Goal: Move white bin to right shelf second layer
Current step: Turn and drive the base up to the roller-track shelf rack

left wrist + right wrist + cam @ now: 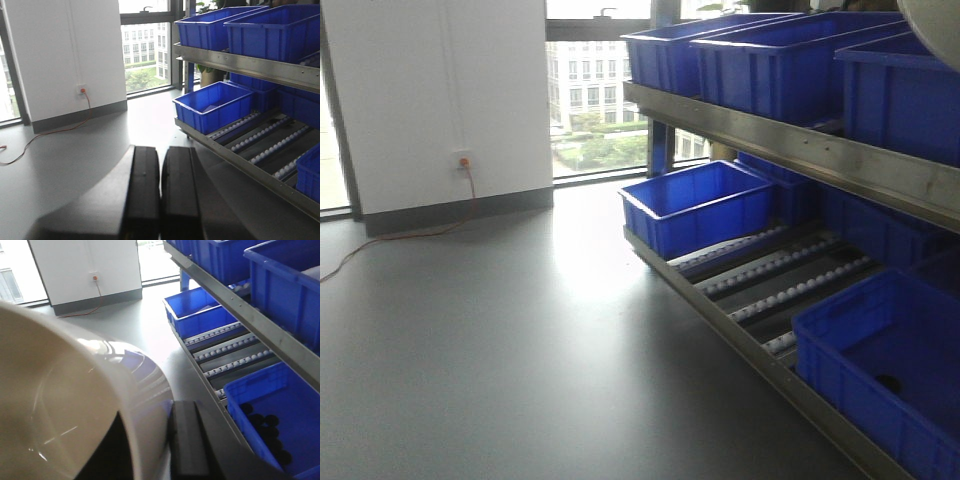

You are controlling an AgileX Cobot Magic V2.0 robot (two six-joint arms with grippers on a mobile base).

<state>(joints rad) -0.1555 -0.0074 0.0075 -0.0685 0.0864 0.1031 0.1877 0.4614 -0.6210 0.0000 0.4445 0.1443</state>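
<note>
**Bin in the right gripper, roller level ahead**

The right gripper [150, 425] is clamped on the bin [75, 390]. One black finger [187, 440] lies against the outside of the cream wall. The other is a dark shape inside the tub, so the thin wall sits between them. The bin fills the space left of and in front of this gripper and is not on the rails. In the front view only a pale curve of it [938, 25] shows, at the top right corner.

Ahead and to the right of the right gripper, lower than the bin, runs the roller level [230, 355]. Its rails of white rollers are bare between two blue crates. The far crate [200, 315] stands at the end farthest from the gripper. The near crate [270, 410], just right of the finger, holds small black round pieces. Above the rails, a steel bar [240, 310] carries the upper crates [280, 275].

The left gripper [160, 150] is closed on nothing, its fingers [145, 180] side by side with only a thin seam between them. The roller level lies ahead to its right. The grey floor [75, 150] stretches in front, with a wall socket [81, 90] beyond.
</note>
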